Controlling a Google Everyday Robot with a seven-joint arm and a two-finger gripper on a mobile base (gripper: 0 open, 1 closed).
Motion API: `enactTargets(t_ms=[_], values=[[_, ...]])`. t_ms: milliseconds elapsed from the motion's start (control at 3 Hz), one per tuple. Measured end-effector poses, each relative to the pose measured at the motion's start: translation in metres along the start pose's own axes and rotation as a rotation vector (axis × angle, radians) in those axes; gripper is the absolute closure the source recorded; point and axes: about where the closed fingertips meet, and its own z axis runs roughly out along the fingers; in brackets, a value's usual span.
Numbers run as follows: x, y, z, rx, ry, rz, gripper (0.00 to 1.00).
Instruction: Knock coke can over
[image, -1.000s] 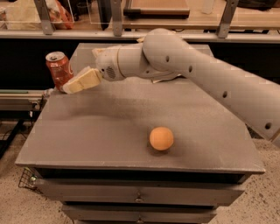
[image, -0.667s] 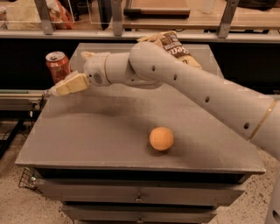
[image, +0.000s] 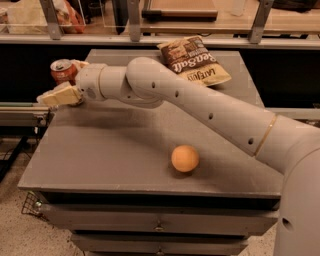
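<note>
The red coke can (image: 63, 71) with a silver top stands at the far left edge of the grey table (image: 110, 150), tilted a little to the left. My gripper (image: 56, 97) reaches across the table to its left edge, just below and in front of the can, touching or nearly touching it. The wrist hides the can's lower right side. An orange ball (image: 185, 158) lies near the table's front, well away from the gripper.
A brown chip bag (image: 194, 60) lies at the back of the table, behind my arm. A counter with metal posts (image: 134, 20) runs behind the table. Drawers (image: 160, 225) sit under the tabletop. A low rail (image: 20, 115) extends left of the table.
My gripper has swung left from in front of the can to the table's left edge. The chip bag has come into view behind the arm. The can now leans slightly.
</note>
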Motion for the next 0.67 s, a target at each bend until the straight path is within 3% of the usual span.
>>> enactTargets(t_ms=[667], values=[[0.0090, -0.0061, 0.0125, 0.034, 0.013, -0.027, 0.63]])
